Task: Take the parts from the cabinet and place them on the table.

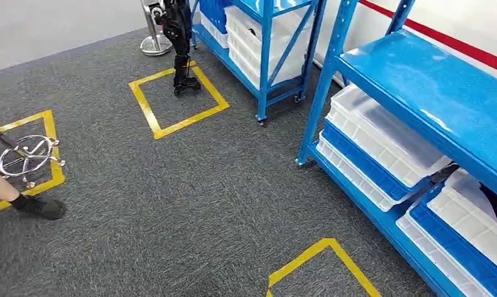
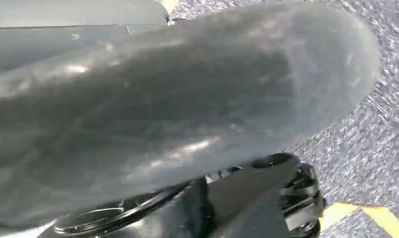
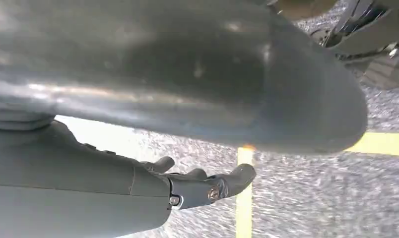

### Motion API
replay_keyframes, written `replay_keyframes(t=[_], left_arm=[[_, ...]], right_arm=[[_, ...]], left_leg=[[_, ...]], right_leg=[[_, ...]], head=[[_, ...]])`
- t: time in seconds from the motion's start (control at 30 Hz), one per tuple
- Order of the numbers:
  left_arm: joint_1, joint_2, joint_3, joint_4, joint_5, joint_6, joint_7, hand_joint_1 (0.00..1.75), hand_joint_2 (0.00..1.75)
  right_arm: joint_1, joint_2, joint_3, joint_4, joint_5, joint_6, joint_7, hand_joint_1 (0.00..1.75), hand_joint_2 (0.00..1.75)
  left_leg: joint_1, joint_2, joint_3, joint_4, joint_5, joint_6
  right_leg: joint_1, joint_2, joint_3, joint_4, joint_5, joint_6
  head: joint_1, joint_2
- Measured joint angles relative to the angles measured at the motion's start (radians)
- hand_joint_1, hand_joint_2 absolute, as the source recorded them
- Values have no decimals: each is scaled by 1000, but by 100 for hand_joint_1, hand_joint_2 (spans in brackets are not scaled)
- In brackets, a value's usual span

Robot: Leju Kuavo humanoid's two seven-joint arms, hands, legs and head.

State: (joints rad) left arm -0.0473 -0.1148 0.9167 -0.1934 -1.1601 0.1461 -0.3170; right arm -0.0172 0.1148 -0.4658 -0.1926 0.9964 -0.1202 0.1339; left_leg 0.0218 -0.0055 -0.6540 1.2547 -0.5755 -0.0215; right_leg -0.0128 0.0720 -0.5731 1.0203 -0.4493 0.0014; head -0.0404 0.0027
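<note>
A blue shelf rack [image 1: 419, 80] stands at the right in the head view. On its lower shelf lie stacked white and blue bins [image 1: 382, 145], and more of them sit nearer me [image 1: 462, 232]. In the right wrist view my right hand [image 3: 207, 186] hangs over grey carpet. Its grey fingers [image 3: 237, 178] are stretched out under the thick grey thumb [image 3: 267, 89], with nothing between them. In the left wrist view the thumb of my left hand [image 2: 187, 104] covers most of the picture, so how its fingers lie is hidden.
A second blue rack [image 1: 264, 37] with white bins stands at the back. Yellow tape squares [image 1: 178, 102] mark the grey carpet. Another robot's legs [image 1: 181, 52] stand in one square. A person's shoe [image 1: 42, 207] and a chrome stool base [image 1: 26, 154] are at the left.
</note>
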Motion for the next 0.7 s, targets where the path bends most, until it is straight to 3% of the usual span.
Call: replay_keyframes(t=[0.03, 0.07, 0.1, 0.13, 0.23, 0.27, 0.3, 0.33, 0.4, 0.43, 0.47, 0.5, 0.53, 0.57, 0.6, 0.63, 0.7], left_arm=[[0, 0, 0, 0, 0, 0, 0, 0, 0], [0, 0, 0, 0, -1, 0, 0, 0, 0], [0, 0, 0, 0, -2, 0, 0, 0, 0], [-1, 0, 0, 0, -3, 0, -1, 0, 0], [-4, 1, 0, 0, -3, 0, -1, 0, 0], [-6, 1, 0, 0, -3, 0, -1, 0, 0], [-6, 0, 0, 0, -3, 0, -2, 0, 0], [-5, 0, 0, 0, -3, 0, -2, 0, 0], [-3, 1, 0, 0, -3, 0, -2, 0, 0], [-3, 1, 0, 0, -3, 0, -2, 0, 0], [-4, 1, 0, 0, -3, 0, -2, 0, 0], [-5, 1, 0, 0, -3, -1, -2, 0, 0], [-5, 0, 0, 0, -3, -1, -2, 0, 0], [-5, 0, 0, 0, -3, -2, -2, 0, 0], [-5, 0, 0, -1, -3, -2, -2, 0, 0], [-3, 0, 0, 0, -4, -2, -4, 0, 0], [-6, 0, 0, 0, -5, -2, -3, 0, 0]], right_arm=[[-1, 0, 0, 0, 0, 0, 0, 0, 0], [-1, 1, 0, 0, 0, 0, 0, 0, 0], [-1, 1, 0, 0, 0, 0, 0, 0, 0], [-2, 0, 0, 0, 0, 0, 0, 0, 0], [6, 0, -1, 0, 1, 0, 0, 0, 0], [6, 0, -1, 0, 1, 0, 0, 0, 0], [5, 0, -1, 0, 1, 0, 0, 0, 0], [2, 0, -1, 0, 1, 0, 0, 0, 0], [-1, 1, -1, 0, 1, 0, 0, 0, 0], [-1, 1, -1, 0, 1, 0, 0, 0, 0], [1, 1, -1, 0, 1, 0, 0, 0, 0], [2, 0, -1, 0, 1, 0, 0, 0, 0], [3, 0, -1, 0, 2, 0, 0, 0, 0], [2, -2, -1, 0, 3, 0, 0, 0, 0], [-2, -2, -1, 0, 3, 0, 0, 0, 0], [-6, -2, -1, 0, 2, -1, 0, 0, 0], [-5, -2, -3, 0, 1, -4, -2, 0, 0]], left_leg=[[2, -8, 39, -88, 51, 1], [7, -44, 77, -177, 94, 2], [11, -96, 85, -202, 81, 1], [7, -78, 84, -206, 87, 5], [-6, -49, 86, -213, 95, 24], [0, -34, 89, -225, 102, 35], [-3, -27, 91, -230, 103, 41], [-5, -13, 90, -230, 102, 47], [-8, 22, 89, -230, 100, 50], [-9, 35, 88, -230, 100, 50], [-9, 48, 89, -230, 99, 49], [-8, 60, 89, -230, 99, 48], [-8, 69, 90, -230, 97, 46], [-8, 81, 92, -229, 95, 42], [-17, 90, 96, -228, 91, 36], [-20, 100, 98, -228, 84, 26], [-16, 120, 112, -231, 81, 17]], right_leg=[[-1, 15, 3, 0, 0, 0], [-2, 29, 6, 1, -3, 4], [4, 38, 2, 4, -4, 9], [5, 48, -5, 5, -3, 16], [-6, 75, -25, -7, 6, 38], [-5, 36, -27, 11, 0, 38], [1, -25, -47, 45, -21, 36], [1, -48, -83, 108, -54, 31], [-2, -60, -172, 277, -118, 27], [-3, -61, -193, 318, -124, 33], [-5, -62, -187, 304, -112, 43], [-6, -67, -156, 246, -86, 54], [-7, -78, -112, 163, -56, 63], [-7, -112, -45, 49, -24, 69], [-3, -165, -16, -5, -16, 60], [1, -157, -8, -8, -9, 55], [5, -135, -22, -3, -1, 39]], head=[[0, 0], [0, 0], [0, 0], [1, 0], [0, 0], [2, 0], [3, 0], [6, 0], [6, 0], [6, 0], [7, 0], [7, 0], [8, 0], [7, 0], [8, 0], [8, 0], [6, 0]])
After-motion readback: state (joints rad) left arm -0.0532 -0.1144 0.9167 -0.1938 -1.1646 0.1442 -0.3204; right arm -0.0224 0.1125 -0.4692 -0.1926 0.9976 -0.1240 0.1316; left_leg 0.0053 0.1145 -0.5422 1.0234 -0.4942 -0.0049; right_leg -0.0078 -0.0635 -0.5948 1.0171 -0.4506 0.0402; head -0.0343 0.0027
